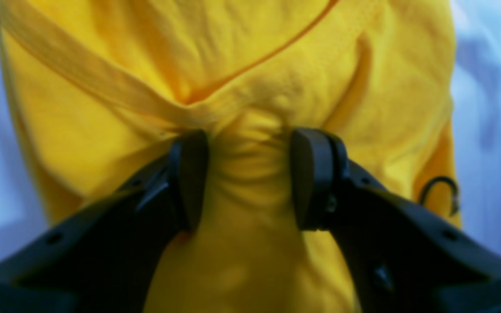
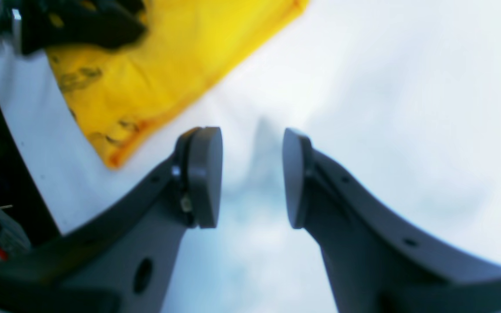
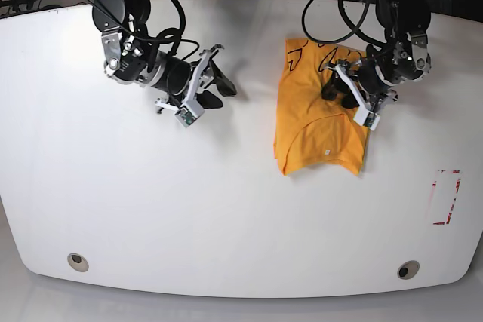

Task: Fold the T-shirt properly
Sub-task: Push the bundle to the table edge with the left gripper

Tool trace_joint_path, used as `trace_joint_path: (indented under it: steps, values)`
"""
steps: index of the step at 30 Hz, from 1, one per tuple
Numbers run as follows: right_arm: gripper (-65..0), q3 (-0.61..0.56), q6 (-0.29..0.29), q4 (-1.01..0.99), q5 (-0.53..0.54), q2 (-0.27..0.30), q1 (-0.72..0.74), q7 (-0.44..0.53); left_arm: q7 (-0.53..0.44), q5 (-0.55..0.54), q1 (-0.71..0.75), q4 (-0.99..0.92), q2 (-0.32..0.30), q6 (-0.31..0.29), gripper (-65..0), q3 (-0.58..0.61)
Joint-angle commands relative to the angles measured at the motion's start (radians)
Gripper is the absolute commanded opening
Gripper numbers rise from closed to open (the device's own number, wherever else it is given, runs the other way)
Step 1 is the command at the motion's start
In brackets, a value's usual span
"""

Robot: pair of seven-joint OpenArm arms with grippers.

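Left jaws [image 1: 248, 178] parted, straddling a bunched ridge of shirt [image 3: 321, 115], pads [image 1: 189, 178] beside the cloth; hard to tell whether there is any pinch. Right jaws [image 2: 250, 176] partly apart over bare bench [image 3: 151, 209], holding nothing, parked well apart from the shirt, probably to stay clear. Shirt lying on the bench toward the left arm's side, narrowed with one side already turned in, collar label up. Likely folded already, being moved aside.

one t-shirt [image 3: 317, 122], one table [image 3: 226, 209], two end effectors: left [image 1: 248, 178], right [image 2: 252, 176].
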Motion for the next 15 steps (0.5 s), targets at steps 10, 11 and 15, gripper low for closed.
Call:
trace_joint_path:
  steps: [10,11,15]
  values:
    - [-43.3,0.090,0.005,0.119,0.056,0.030,-0.097,0.024,0.080,0.106,0.011,-0.218,-0.305,-0.045,-35.4,-0.326]
    - [-43.3,0.091,0.005,0.131,0.056,0.030,-0.106,0.024,0.067,0.106,0.008,-0.261,-0.338,-0.071,-35.6,-0.360]
    - [-43.3,0.091,0.005,0.150,0.058,0.029,-0.122,0.024,-0.054,0.106,0.013,-0.364,-0.453,-0.117,-35.6,-0.416]
